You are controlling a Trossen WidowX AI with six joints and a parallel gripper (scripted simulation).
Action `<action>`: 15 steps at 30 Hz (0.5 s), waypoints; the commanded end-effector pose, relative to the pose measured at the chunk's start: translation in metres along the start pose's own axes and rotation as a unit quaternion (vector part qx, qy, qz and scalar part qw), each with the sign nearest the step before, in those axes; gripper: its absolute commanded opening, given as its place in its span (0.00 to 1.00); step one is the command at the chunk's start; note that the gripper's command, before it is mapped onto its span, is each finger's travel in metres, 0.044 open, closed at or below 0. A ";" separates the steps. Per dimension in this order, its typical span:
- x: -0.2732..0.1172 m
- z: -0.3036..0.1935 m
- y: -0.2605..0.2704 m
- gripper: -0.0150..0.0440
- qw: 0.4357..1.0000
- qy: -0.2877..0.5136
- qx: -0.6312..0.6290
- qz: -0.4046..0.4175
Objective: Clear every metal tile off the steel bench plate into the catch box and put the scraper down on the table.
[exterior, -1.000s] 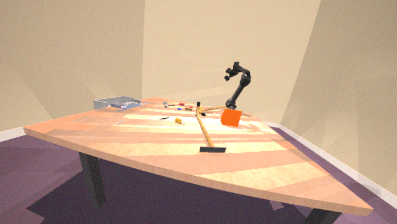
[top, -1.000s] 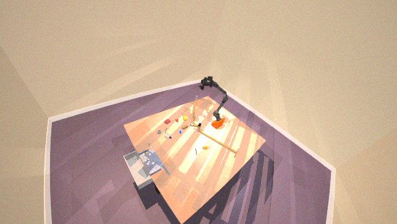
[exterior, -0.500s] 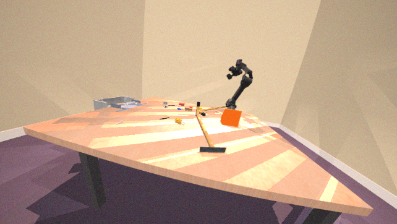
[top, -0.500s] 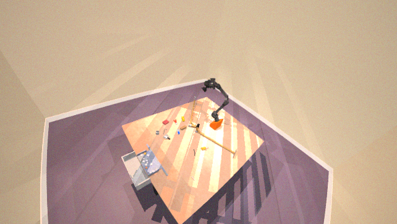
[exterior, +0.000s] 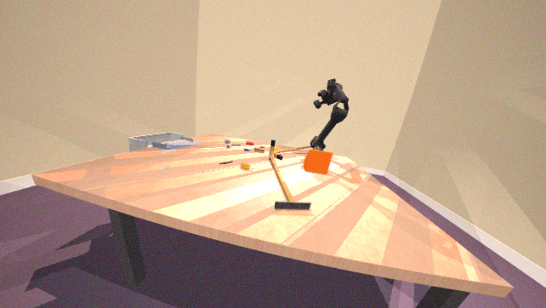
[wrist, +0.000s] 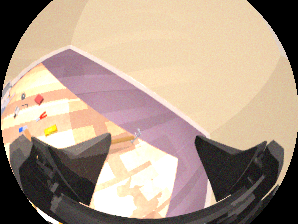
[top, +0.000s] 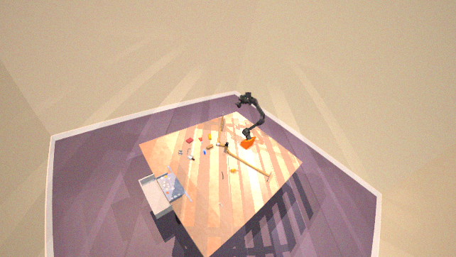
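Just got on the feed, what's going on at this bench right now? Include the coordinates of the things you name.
The arm's gripper (top: pixel 239 105) (exterior: pixel 318 99) (wrist: pixel 152 145) is open and raised off the table (top: pixel 213 213) (exterior: pixel 204 196) (wrist: pixel 150 172), holding nothing. Two long-handled tools lie on the table, one with a wide dark blade (exterior: pixel 292 206). Small pieces are on the bench plate (top: pixel 175 192) at the table's edge, beside the catch box (top: pixel 155 199) (exterior: pixel 138 144), so the clearing remains to be done.
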State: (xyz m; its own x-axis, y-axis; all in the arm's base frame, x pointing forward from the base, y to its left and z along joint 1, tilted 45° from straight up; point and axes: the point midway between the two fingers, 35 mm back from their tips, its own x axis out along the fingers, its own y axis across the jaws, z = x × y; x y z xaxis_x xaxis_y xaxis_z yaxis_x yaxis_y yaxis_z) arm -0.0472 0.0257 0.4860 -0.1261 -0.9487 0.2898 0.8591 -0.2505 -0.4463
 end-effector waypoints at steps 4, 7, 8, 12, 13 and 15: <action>-0.027 -0.021 0.011 1.00 0.999 0.019 0.034 -0.001; -0.038 -0.029 0.015 1.00 0.998 0.026 0.048 -0.003; -0.042 -0.032 0.017 1.00 0.998 0.028 0.053 -0.004; -0.057 -0.044 0.023 1.00 0.997 0.037 0.073 -0.007; -0.060 -0.046 0.025 1.00 0.996 0.040 0.077 -0.008; -0.067 -0.052 0.029 1.00 0.995 0.044 0.087 -0.010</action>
State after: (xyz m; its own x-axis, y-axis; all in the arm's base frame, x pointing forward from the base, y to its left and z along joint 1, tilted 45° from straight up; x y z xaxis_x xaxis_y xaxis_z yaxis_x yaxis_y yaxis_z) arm -0.0426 0.0663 0.4245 -0.1713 -0.9564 0.2365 0.9176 -0.2423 -0.3152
